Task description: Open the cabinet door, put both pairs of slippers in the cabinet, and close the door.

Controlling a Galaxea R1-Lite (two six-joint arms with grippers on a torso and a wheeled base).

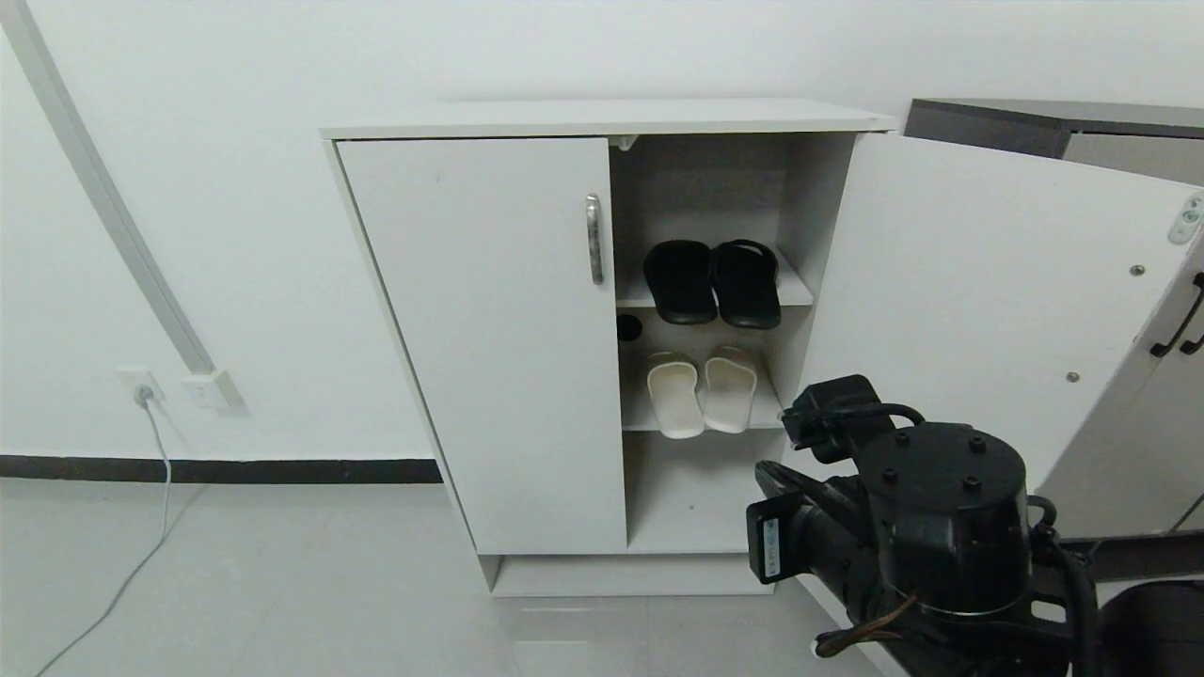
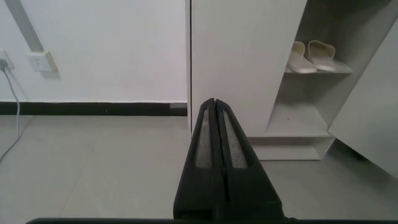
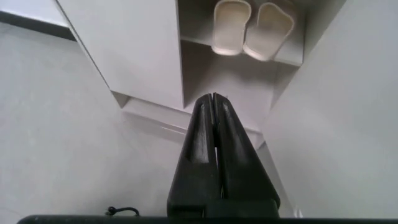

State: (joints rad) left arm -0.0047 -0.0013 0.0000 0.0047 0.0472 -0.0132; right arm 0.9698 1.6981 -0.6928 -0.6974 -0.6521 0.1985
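White door (image 1: 978,301) stands open to the right of your right claw (image 3: 213,99), pressed together; that arm is nearer.

Wall socket (image 1: 141,387) with grey cable (image 1: 163,442), switch box (image 1: 213,388), slanted conduit (image 1: 103,188), dark baseboard (image 1: 282,470)

Cabinet (image 1: 602,118) plain white; handle (image 1: 594,239) brushed silver. Black slippers (image 1: 679,282) sit at 12 o'clock of cream slippers (image 1: 675,395), both unpatterned. Left gripper (image 2: 214,102) and right gripper (image 3: 213,98) matte black. Wall (image 1: 235,188) white, skirting stripe (image 1: 216,469) black, floor (image 1: 282,583) pale grey.
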